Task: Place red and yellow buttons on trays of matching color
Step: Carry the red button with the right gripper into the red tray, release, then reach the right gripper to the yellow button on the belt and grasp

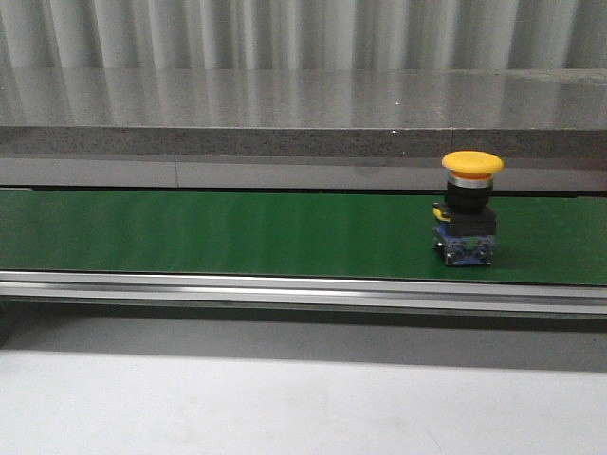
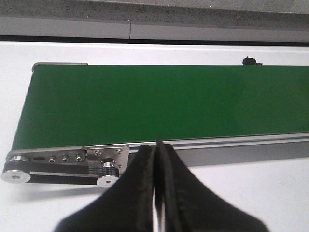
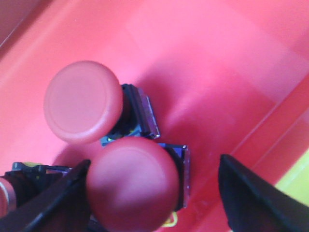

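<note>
Front view: I see one yellow button [image 1: 471,207] standing upright on the green conveyor belt [image 1: 218,232], toward its right end. Mushroom cap on top, black body, blue contact block at the base. It sits nearer the belt's front aluminium rail [image 1: 285,289] than its back edge. No arm shows in this view. A grey stone ledge [image 1: 285,114] runs behind the belt, and a pale surface [image 1: 285,408] lies in front.

Left wrist view: my left claw [image 2: 157,159] is closed, its two black fingers [image 2: 140,183] pressed together with nothing between them. It hangs over the white surface just beside the belt's near rail, close to the roller end [image 2: 63,166] of the conveyor. The belt under this camera is bare green. A small dark object [image 2: 248,61] lies at the belt's far edge; too small for me to identify.

Right wrist view: my right claw [image 3: 154,193] is wide open over the red tray [image 3: 217,63]. Three red buttons lie in the tray: one red button [image 3: 83,101] farther from the fingers, the second red button [image 3: 133,183] between the spread fingers [image 3: 251,198]. Whether either finger touches it, I cannot tell. The first two caps look touching or overlapping. A metallic part [image 3: 7,195] of the third button shows at the picture's edge. A strip of yellow [image 3: 297,186] shows beyond the tray wall.
</note>
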You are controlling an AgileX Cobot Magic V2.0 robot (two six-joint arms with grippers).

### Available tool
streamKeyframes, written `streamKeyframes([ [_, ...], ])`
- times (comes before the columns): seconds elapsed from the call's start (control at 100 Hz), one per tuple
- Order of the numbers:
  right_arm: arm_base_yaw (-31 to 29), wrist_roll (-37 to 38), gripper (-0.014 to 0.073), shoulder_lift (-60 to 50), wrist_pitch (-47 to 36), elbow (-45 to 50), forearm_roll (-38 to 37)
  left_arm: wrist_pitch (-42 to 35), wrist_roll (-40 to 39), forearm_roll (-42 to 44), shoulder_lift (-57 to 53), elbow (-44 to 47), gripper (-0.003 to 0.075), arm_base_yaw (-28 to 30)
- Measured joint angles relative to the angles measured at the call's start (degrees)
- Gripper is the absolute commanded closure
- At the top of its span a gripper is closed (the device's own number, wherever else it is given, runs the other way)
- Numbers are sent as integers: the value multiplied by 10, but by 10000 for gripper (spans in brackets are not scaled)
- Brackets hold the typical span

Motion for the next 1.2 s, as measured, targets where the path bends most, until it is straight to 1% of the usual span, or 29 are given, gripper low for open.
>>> streamKeyframes([
  [0.11,0,0,33,-20,8,0,0,0,0,0,0,0,741,0],
  [0.22,0,0,33,-62,8,7,0,0,0,0,0,0,741,0],
  [0.49,0,-1,33,-206,10,76,0,0,0,0,0,0,741,0],
  [0.59,4,-2,33,-256,31,93,0,0,0,0,0,0,741,0],
  [0.68,15,-5,33,-294,70,99,0,0,0,0,0,0,741,0],
  [0.89,71,-6,33,-364,168,100,-8,0,0,0,0,0,741,0],
  [1.0,121,-6,33,-395,203,105,-10,0,0,0,0,0,741,0],
  [1.2,217,-6,30,-432,240,134,-14,0,0,0,0,0,741,0],
])
